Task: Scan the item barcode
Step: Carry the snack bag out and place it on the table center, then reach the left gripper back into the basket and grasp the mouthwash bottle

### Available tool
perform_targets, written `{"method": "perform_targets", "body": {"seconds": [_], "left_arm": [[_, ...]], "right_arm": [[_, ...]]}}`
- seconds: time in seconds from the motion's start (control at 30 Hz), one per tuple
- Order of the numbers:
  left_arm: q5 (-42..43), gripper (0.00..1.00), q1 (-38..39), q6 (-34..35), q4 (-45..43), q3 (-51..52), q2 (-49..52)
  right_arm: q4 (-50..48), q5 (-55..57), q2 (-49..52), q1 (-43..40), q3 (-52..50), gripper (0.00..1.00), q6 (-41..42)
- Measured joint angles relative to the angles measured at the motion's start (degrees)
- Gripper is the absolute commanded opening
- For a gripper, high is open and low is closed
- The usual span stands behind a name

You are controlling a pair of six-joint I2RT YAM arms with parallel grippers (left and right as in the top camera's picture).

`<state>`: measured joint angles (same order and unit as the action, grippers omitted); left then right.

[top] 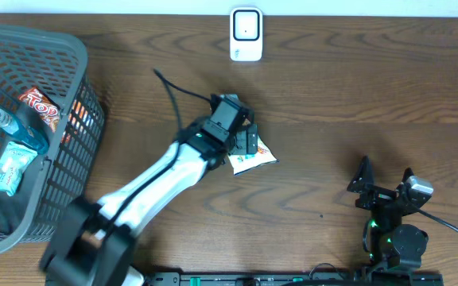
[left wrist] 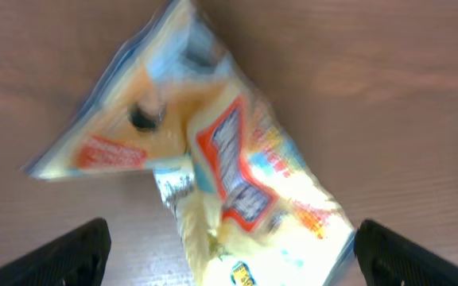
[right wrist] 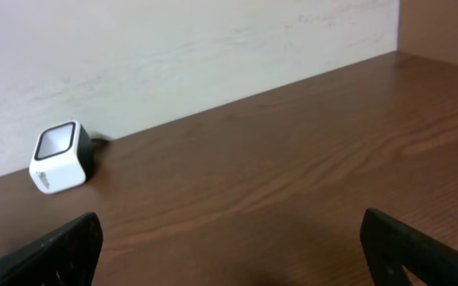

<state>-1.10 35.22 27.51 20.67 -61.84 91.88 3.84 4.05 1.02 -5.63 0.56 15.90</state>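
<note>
One snack packet (left wrist: pixel 229 175) on the tabletop (left wrist: pixel 404 95), straight below and between the left fingers (left wrist: pixel 70 254), spread wide, gripping nothing; long axis slanting across their gap; right fingers (right wrist: pixel 46 254), also apart, well away.

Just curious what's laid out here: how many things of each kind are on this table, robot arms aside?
Grey mesh plastic baskets: 1
White box-shaped barcode scanners: 1
Crinkly snack packets: 3 (yellow-white one on the table, red one and pale blue one in the basket)
Clear blue bottles: 1
Total: 6
</note>
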Motion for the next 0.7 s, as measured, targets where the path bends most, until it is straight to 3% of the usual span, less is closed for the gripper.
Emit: {"method": "perform_targets", "body": {"seconds": [0.13, 0.27, 0.47, 0.7], "left_arm": [[-2.8, 0.98, -2.8, -2.5, 4.8, -5.6, -10.3], [-6.6, 0.98, -10.4, -3.6, 7.3, -9.2, -21.5], [-9.6, 0.98, -29.2, -3.8, 10.8, -9.6, -33.2], [-10.2, 0.98, -50.9, -3.8, 12.5, -9.6, -33.7]], "right_arm": [[0.0, 0.0, 0.0, 0.0, 0.0, 0.99, 0.0], [0.0, 0.0, 0.0, 0.0, 0.0, 0.99, 0.0], [0.0, 0.0, 0.0, 0.0, 0.0, 0.99, 0.0], [0.0, 0.0, 0.0, 0.0, 0.0, 0.99, 0.0]]}}
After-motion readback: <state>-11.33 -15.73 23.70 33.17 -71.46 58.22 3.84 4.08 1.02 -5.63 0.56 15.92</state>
